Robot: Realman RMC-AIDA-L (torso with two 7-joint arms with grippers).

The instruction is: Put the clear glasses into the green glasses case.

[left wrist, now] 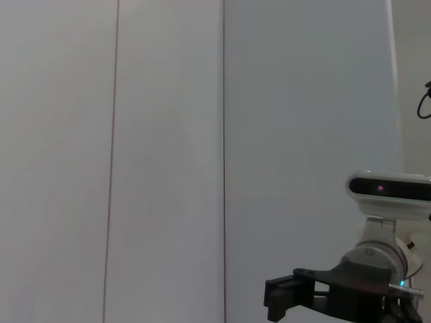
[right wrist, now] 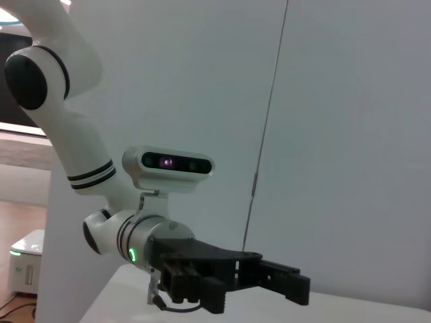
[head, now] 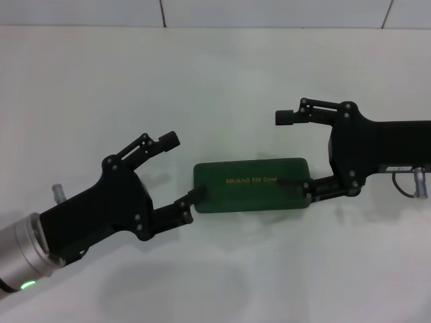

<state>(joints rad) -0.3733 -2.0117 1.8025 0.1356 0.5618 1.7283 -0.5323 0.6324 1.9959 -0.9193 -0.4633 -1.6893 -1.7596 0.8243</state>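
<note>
Green glasses case [head: 250,185] lies closed mid-desk [head: 222,87]. Left claw [head: 183,173] and right claw [head: 291,151] both gape wide, one fingertip of each hovering above opposite case ends.

Before me lies a plain white desk [head: 215,87], its surface smooth and matte. At its far edge rises a pale wall [head: 269,12] crossed by thin dark seams. My wrist views show the same wall [left wrist: 168,134] as broad grey-white panels split by narrow upright lines.
</note>
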